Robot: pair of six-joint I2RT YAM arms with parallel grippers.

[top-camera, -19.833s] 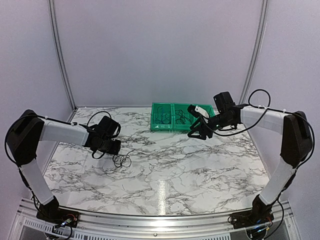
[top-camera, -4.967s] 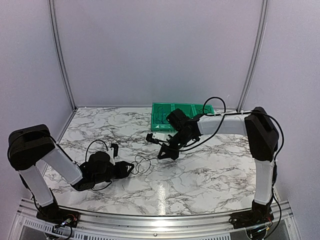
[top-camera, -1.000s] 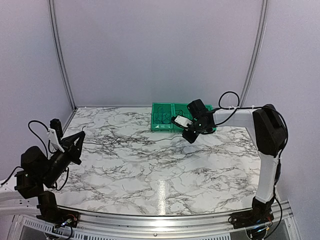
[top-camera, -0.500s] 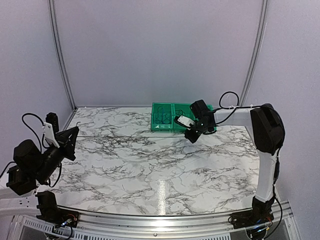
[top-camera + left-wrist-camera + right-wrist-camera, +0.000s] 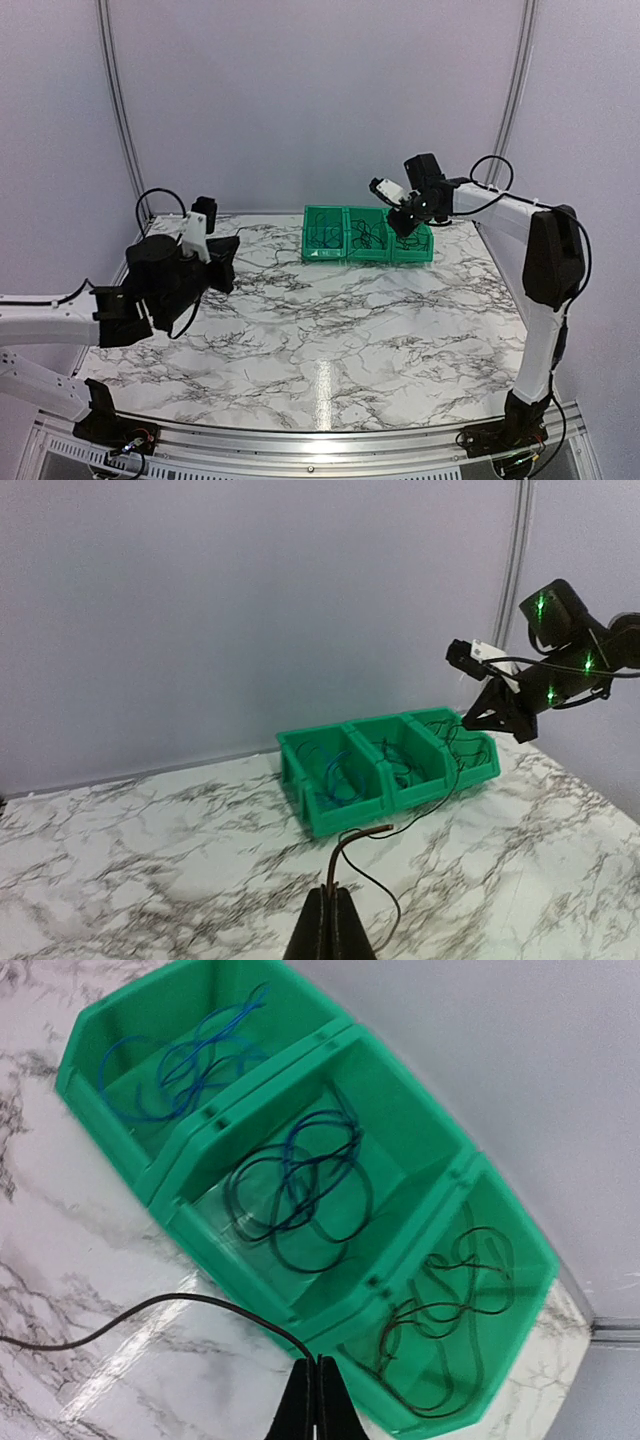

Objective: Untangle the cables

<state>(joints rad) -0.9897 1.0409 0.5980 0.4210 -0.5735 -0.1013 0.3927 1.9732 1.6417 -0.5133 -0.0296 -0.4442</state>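
Note:
One thin dark cable (image 5: 345,858) runs between both grippers. My left gripper (image 5: 336,892) is shut on it near its bent free end, raised over the table's left side (image 5: 226,264). The strand sags toward the table, then climbs to my right gripper (image 5: 482,716). In the right wrist view that gripper (image 5: 318,1362) is shut on the black cable (image 5: 170,1303), hovering over the front wall of the right-hand green bin (image 5: 500,1380). More cables lie coiled in the bins: blue ones (image 5: 190,1060), dark-blue and black ones (image 5: 300,1185), brownish ones (image 5: 450,1300).
Three joined green bins (image 5: 325,256) stand at the back centre of the marble table (image 5: 330,340). White walls close the back and sides. My right arm (image 5: 500,210) reaches over the table's back right corner.
My left arm has swung up and inward from the far left edge. My right gripper has moved from in front of the bins to above the right-hand bin. Both stay shut on the cable.

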